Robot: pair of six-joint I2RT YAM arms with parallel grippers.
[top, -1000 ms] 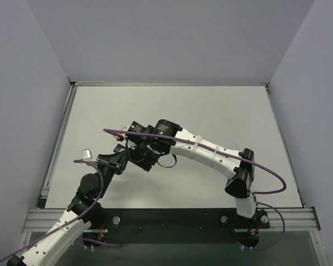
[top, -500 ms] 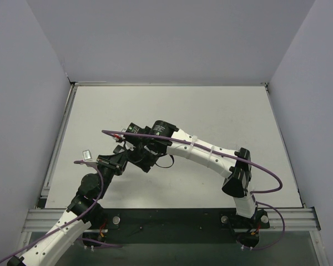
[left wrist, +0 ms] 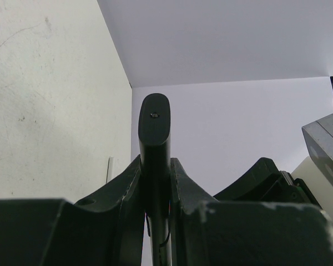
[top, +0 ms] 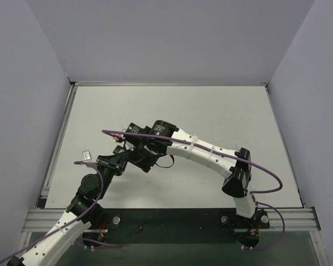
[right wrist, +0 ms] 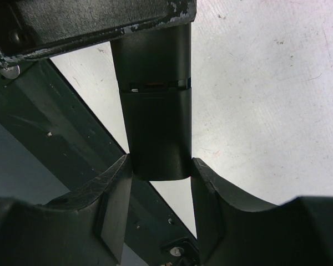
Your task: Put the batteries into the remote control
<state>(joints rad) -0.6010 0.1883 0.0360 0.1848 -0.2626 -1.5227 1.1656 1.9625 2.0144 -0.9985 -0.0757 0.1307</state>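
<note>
A black remote control (left wrist: 154, 138) stands on edge between my left gripper's (left wrist: 155, 169) fingers, which are shut on it. In the right wrist view the remote's (right wrist: 155, 122) rounded end, below a cover seam, sits between my right gripper's (right wrist: 159, 166) fingertips, which press its two sides. In the top view both grippers meet left of centre, the left gripper (top: 117, 162) against the right gripper (top: 136, 155), and the remote is mostly hidden between them. No batteries show in any view.
The white table (top: 211, 111) has grey walls on three sides. A metal rail (top: 172, 217) runs along the near edge by the arm bases. Purple cables (top: 266, 183) loop beside both arms.
My right arm has shifted slightly left and lower towards the left gripper over the last second. The left arm has hardly moved.
</note>
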